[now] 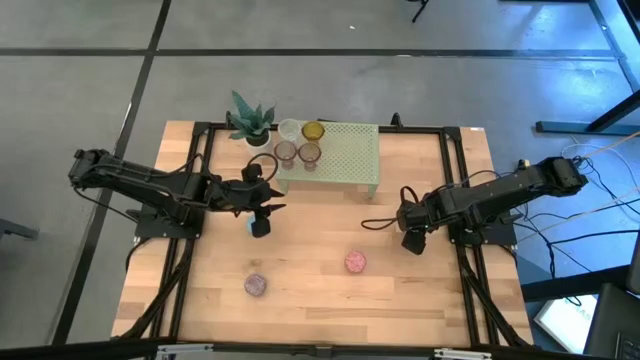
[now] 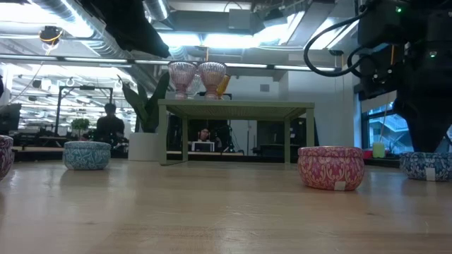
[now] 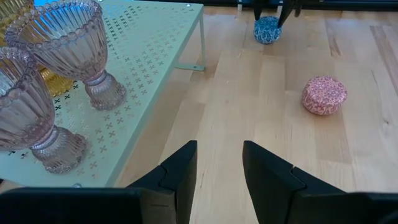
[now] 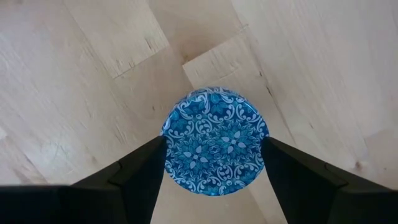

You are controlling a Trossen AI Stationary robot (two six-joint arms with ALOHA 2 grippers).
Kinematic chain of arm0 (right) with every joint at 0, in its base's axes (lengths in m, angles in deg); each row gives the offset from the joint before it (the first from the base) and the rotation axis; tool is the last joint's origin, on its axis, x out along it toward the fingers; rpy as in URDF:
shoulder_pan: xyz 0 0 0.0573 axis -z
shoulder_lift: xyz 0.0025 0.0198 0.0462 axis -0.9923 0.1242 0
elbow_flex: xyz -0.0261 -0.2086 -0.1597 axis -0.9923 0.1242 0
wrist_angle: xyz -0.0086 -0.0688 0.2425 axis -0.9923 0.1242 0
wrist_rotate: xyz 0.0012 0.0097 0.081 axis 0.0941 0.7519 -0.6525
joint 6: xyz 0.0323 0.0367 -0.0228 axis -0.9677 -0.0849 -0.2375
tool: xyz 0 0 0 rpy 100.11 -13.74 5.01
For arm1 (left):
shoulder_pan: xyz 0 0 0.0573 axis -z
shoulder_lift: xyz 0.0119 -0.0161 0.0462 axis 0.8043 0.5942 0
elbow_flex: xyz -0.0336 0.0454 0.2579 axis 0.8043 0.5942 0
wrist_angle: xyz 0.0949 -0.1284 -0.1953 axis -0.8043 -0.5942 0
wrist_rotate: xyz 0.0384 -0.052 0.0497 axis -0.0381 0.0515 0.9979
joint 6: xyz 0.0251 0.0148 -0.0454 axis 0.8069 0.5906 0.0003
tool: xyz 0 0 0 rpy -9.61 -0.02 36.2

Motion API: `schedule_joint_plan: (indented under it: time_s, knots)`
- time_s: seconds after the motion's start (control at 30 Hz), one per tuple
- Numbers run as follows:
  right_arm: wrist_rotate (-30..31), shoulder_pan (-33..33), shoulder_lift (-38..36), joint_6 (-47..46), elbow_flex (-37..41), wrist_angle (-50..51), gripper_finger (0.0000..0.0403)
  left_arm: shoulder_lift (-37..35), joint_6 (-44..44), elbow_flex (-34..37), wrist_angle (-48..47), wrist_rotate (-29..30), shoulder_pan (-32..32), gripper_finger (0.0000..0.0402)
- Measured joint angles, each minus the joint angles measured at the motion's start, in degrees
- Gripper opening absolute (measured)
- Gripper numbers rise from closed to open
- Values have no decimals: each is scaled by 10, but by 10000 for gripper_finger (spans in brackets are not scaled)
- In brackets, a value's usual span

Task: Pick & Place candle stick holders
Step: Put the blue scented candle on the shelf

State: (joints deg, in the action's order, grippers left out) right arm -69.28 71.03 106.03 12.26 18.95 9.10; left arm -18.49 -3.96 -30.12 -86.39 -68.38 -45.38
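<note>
My right gripper point(image 1: 412, 240) point(image 4: 214, 155) points down over a blue patterned holder point(image 4: 215, 142), which stands on the table right of the middle; it also shows in the low view point(image 2: 427, 166). My left gripper point(image 1: 272, 207) point(image 3: 219, 168) is open and empty, slanting down, near the near left corner of the pale green stand point(image 1: 345, 160). A second blue holder point(image 1: 258, 228) stands on the table just below it. A pink holder point(image 1: 355, 262) and a mauve one point(image 1: 256, 285) stand on the near half of the table. Two pinkish goblets point(image 3: 68, 56), an amber cup point(image 1: 313, 131) and a clear one point(image 1: 289, 128) stand on the stand. My right gripper is just over the blue holder with its two fingers part open, not yet closed on its round wall point(image 4: 166, 144). The fingers come from above, pointing down. The holder stands upright with its base on the table.
A potted spiky plant point(image 1: 250, 120) stands at the stand's far left corner. Black rails point(image 1: 195, 200) run along the table's left and right sides. Bare wood lies between the pink holder and the stand.
</note>
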Motion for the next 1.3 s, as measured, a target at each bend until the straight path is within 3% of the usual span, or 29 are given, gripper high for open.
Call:
schedule_joint_plan:
  time_s: [1.3]
  knots:
    - [-23,0,2,-15,-20,-3,269,0,1,0,0,0,0,125]
